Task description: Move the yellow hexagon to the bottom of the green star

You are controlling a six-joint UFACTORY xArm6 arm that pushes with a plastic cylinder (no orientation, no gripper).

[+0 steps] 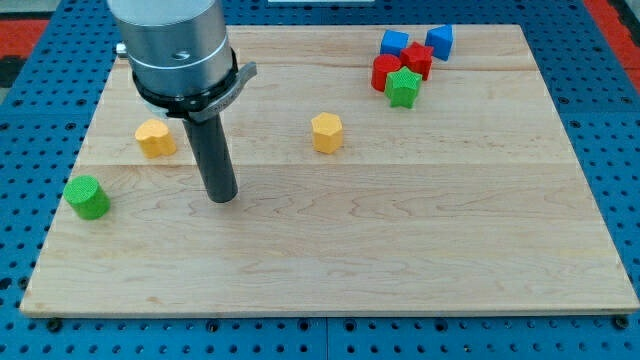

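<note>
The yellow hexagon (pixel 327 132) lies near the middle of the wooden board, toward the view's top. The green star (pixel 403 88) sits up and to the right of it, touching the red blocks. My tip (pixel 221 197) rests on the board to the left of the yellow hexagon and a little lower, well apart from it. A second yellow block (pixel 155 138), its shape unclear, lies up and to the left of my tip.
Two red blocks (pixel 386 72) (pixel 417 60) and two blue blocks (pixel 395 43) (pixel 439 41) cluster with the green star at the top right. A green cylinder (pixel 88 197) lies at the left edge. The board (pixel 400 240) sits on a blue pegboard.
</note>
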